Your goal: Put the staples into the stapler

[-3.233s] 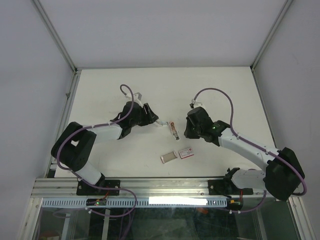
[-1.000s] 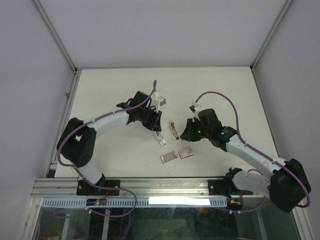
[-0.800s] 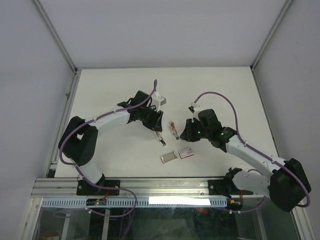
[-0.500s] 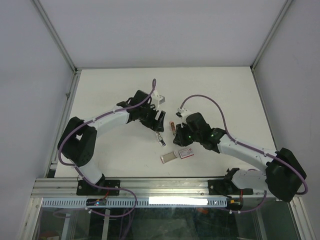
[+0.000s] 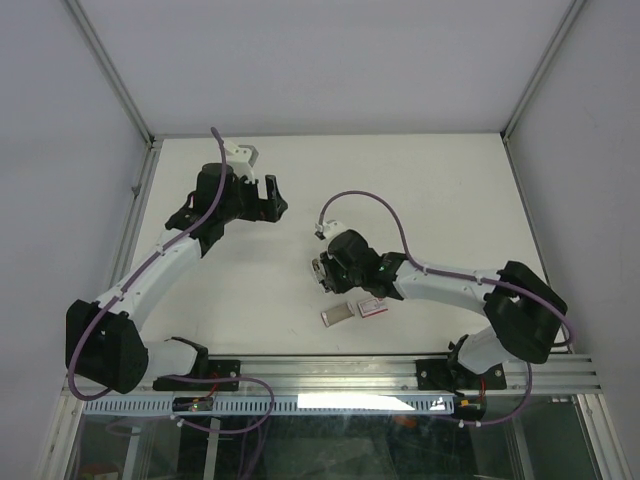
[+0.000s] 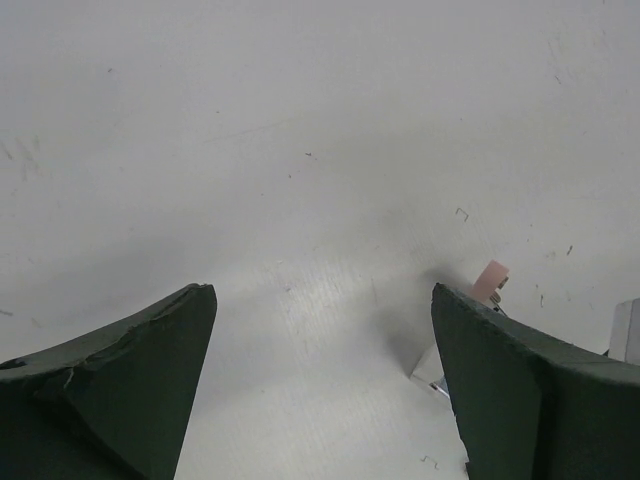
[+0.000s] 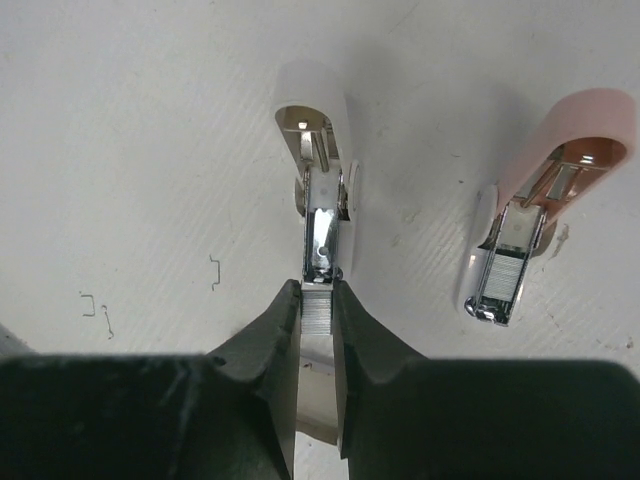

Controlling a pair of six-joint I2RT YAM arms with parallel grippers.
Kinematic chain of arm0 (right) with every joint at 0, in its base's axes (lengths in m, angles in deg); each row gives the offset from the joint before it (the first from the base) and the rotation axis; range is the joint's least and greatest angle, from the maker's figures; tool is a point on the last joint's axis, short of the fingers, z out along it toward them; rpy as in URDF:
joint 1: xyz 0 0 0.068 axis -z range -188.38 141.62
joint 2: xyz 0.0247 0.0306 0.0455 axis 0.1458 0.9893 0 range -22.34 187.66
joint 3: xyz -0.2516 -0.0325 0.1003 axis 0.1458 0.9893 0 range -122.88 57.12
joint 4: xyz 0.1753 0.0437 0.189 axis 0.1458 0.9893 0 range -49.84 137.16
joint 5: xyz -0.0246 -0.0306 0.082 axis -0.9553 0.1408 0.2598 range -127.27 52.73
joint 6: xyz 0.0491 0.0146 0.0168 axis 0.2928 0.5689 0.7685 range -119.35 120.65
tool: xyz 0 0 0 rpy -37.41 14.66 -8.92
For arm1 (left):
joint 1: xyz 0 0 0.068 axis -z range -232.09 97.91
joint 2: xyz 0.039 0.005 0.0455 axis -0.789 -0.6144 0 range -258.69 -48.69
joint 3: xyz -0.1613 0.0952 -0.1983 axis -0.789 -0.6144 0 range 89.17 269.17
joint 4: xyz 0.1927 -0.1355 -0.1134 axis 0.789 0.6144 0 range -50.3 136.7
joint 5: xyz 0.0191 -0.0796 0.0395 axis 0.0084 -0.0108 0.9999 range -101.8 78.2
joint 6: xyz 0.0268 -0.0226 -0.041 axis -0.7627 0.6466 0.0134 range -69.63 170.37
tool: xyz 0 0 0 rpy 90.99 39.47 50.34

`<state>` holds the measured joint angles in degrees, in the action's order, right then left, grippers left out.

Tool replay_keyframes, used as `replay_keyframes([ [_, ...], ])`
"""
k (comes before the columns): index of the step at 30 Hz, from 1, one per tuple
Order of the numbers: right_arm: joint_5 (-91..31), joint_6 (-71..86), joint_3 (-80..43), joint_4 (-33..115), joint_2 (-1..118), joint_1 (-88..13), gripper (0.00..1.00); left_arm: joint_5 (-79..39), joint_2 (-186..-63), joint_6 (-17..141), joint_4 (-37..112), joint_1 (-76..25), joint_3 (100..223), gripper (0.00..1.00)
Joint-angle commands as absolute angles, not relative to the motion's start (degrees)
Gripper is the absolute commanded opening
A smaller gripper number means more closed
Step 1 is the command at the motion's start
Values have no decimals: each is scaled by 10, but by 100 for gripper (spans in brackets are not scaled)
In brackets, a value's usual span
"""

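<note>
In the right wrist view a white stapler lies open on the table, its metal channel facing up. My right gripper is shut on a short silvery strip of staples, held at the near end of that channel. A pink stapler lies open to the right, with staples showing in its magazine. From above, the right gripper covers the pink stapler and part of the white one. My left gripper hangs open and holds nothing, far off at the back left. Its view shows bare table between the fingers and a pink tip at the right.
The small red-pink staple box and its greyish tray lie near the front edge, just below the right gripper. A few loose single staples lie on the table left of the white stapler. White walls close in the table.
The left gripper opened, let go of the white stapler and drew back to the rear left. The right gripper moved left over to the white stapler.
</note>
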<state>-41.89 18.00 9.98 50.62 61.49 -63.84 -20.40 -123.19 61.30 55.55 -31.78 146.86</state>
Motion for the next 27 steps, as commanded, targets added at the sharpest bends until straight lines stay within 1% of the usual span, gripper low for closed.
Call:
replay_keyframes([
  [1,-472,164,57,477,639,-658,17,-157,-1203,619,529,-311,1456,92],
  [17,-494,139,28,467,702,-670,17,-154,-1198,610,530,-311,1455,93],
  [27,-497,135,23,467,714,-670,16,-153,-1197,609,530,-311,1455,93],
])
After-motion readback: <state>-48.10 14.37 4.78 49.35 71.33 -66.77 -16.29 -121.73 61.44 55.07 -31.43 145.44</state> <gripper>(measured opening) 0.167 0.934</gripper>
